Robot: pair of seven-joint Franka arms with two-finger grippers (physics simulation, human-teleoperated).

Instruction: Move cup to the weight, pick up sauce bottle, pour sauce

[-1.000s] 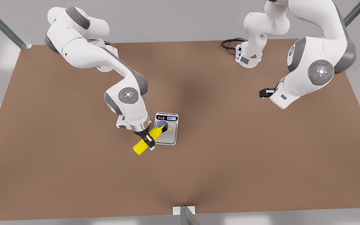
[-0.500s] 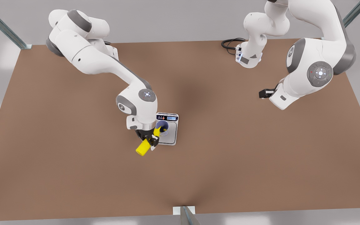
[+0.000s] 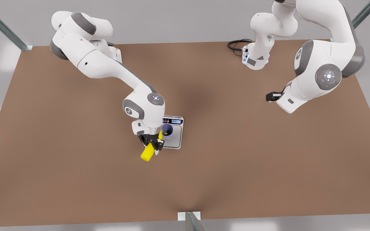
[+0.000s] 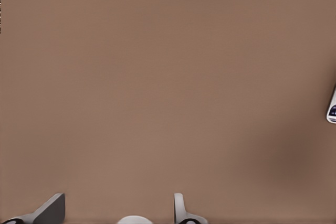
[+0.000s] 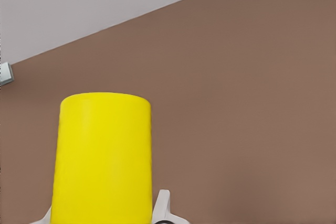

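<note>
Front view first: find the right end effector [image 3: 153,145] just off the weight's [image 3: 176,141] edge, on the side toward the front view's left, fingers closed across the middle of the sauce bottle [image 3: 147,153]. Note the bottle's long axis: tilted, flat base up and out away from the scale, nozzle down and in toward the cup [image 3: 167,131]. See the cup upright on the steel plate, beside the display strip, with the scale about midway between the surface's [image 3: 75,166] side edges. Look inside the cup for a small yellow speck, probably sauce [image 3: 165,131]; too small to be sure.

Judge the pour as under way: nozzle at or just over the cup's rim on the side nearest the end effector, touching or apart impossible to tell. Keep that line, bottle axis through the cup's mouth; any drift sideways risks sauce on the plate.

Check the right wrist view for the bottle's [image 5: 102,156] yellow base filling the grip.

Leave the left end effector [image 3: 270,96] waiting, well apart toward the front view's right; in the left wrist view, fingers [image 4: 181,209] spread wide over bare surface, nothing between them.
</note>
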